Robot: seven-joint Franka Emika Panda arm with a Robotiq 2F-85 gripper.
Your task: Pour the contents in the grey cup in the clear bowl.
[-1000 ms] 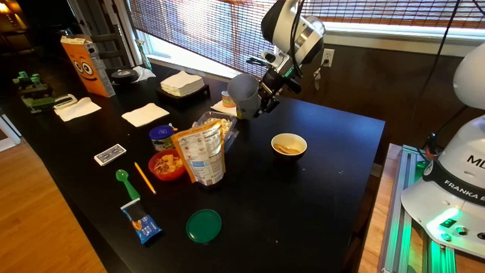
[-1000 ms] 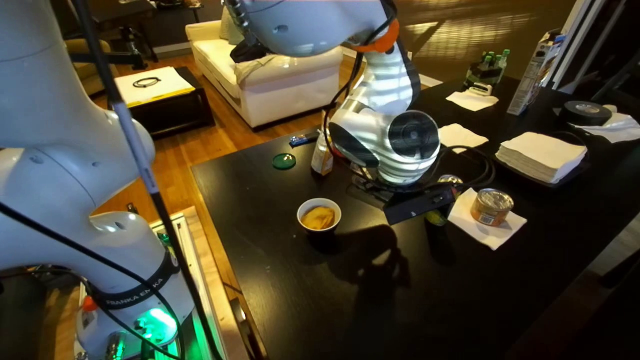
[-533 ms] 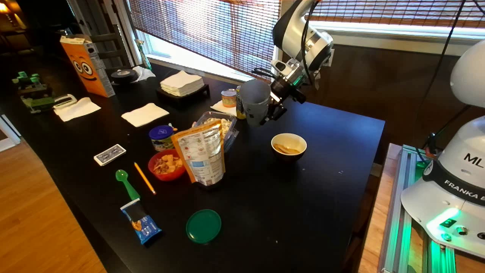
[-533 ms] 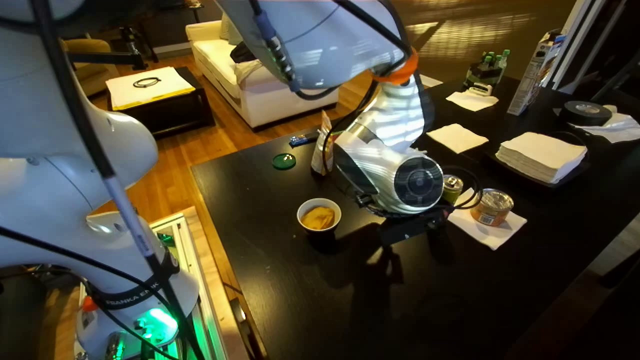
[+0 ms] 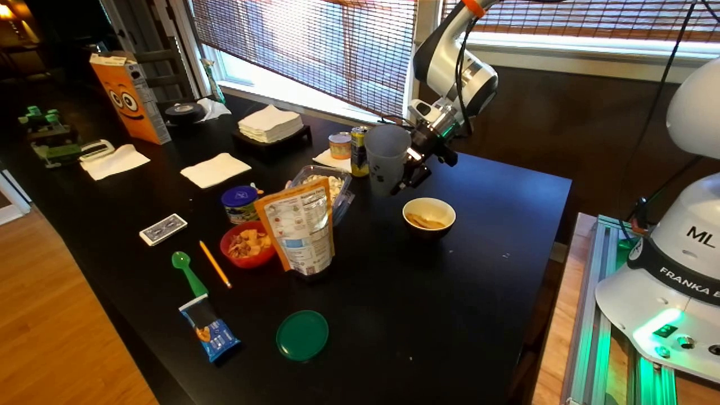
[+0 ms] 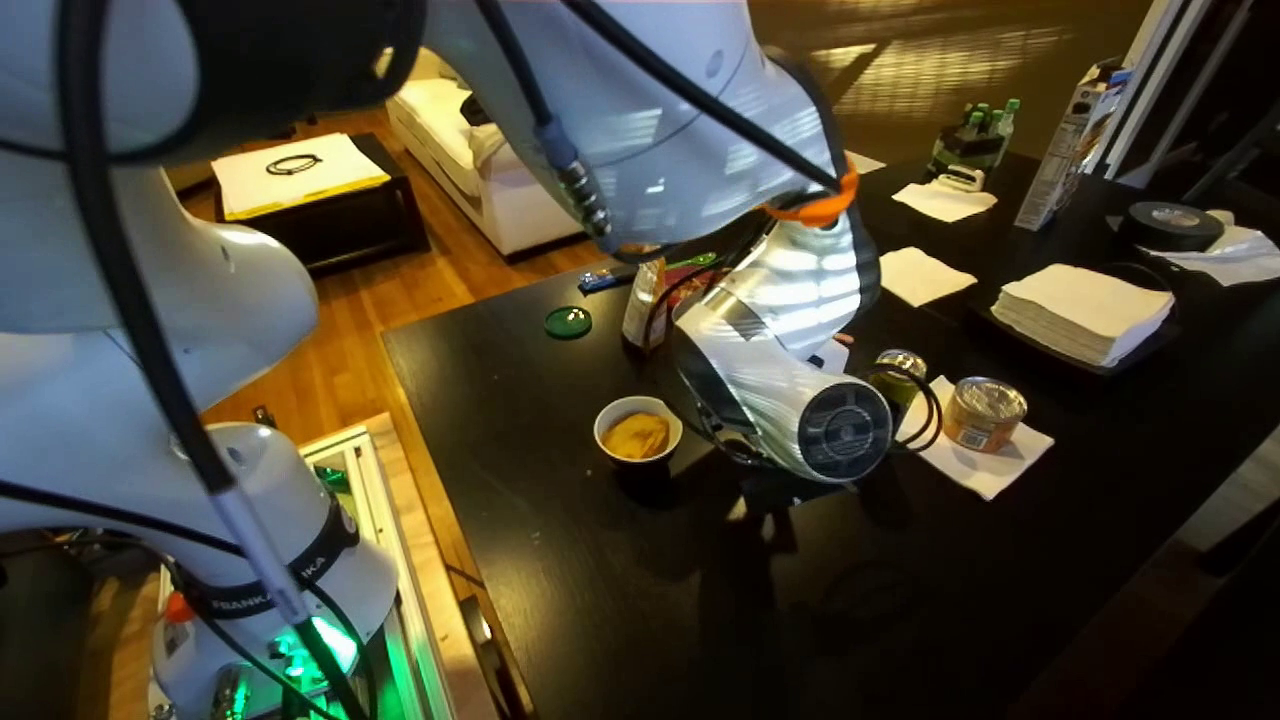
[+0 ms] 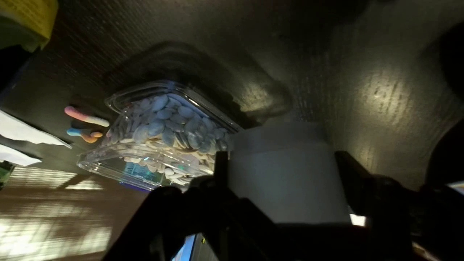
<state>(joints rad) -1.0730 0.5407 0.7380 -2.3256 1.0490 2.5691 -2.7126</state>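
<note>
In an exterior view, a gripper (image 5: 406, 170) clasps the grey cup (image 5: 385, 154) over the dark counter (image 5: 450, 315), a window blind (image 5: 315, 50) behind. In an exterior view, the arm (image 6: 745, 370) hangs between cream-lined bowl (image 6: 634, 403) and orange can (image 6: 985, 415); a dark stretch separates bowl from edge, wood floor (image 6: 430, 285) beyond. In the wrist view, a clear container (image 7: 112, 159) stands near the cup.

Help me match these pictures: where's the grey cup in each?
In an exterior view: grey cup above and right of centre.
In an exterior view: not visible; the arm seems to cover it.
Wrist view: grey cup below and right of centre, in the gripper.
Shared landmark: yellow can, in both exterior views and, apparently, the wrist view's top left corner.
</note>
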